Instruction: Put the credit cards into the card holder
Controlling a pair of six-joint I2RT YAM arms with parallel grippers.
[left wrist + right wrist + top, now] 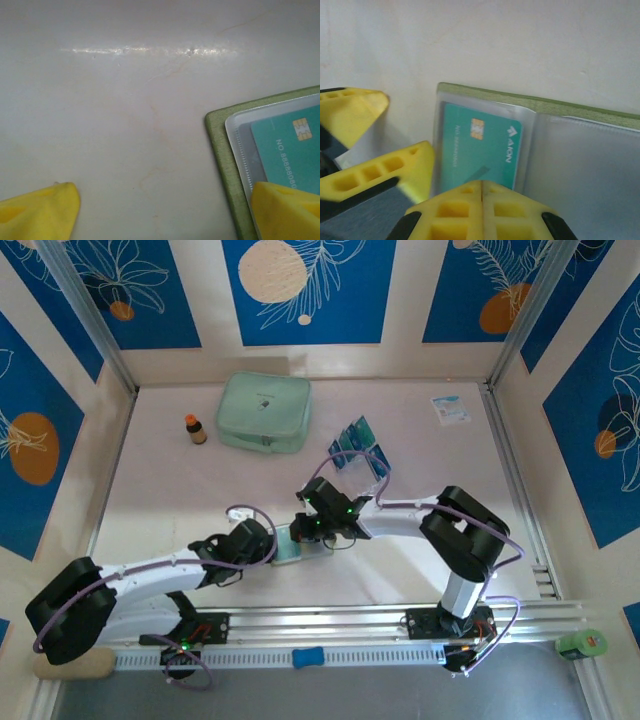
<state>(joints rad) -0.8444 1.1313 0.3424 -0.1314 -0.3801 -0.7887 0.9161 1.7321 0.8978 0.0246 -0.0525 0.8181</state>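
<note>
so, closest to the arm bases: the left gripper [162,212] was spread wide over the pale, faintly scratched tabletop [125,125], holding nothing; one of its chunky yellow rubbery fingertips [285,210] sat over the edge of the small olive-green fabric card holder [220,160], and my guess is it was there to pin the thing so it wouldn't skate around; couldn't tell if it was actually pressing down.

The holder lay unfolded between the two grippers, glossy clear plastic sleeves facing up; a teal plastic card [480,150] with a gold chip and pale lettering sat inside the left sleeve, fully seated or near enough; the right gripper [482,197] had its ribbed yellow fingers pressed together with nothing between them, tips right at the card's lower edge; that read to me as a closed-finger nudge to slide the card home rather than a grip, which makes sense for a thin stiff card in a slippery sleeve.

Further back, the other blue and teal credit cards [358,445] were standing in a row in a clear rack well apart from the holder, so most of the job was left; beyond those was a soft pale mint zip pouch [263,412] with rounded corners, a little brown bottle [195,429] with an orange cap upright just beside it, and a flat white-and-blue paper packet [450,408] off at the far right; none of them were in the way
</note>
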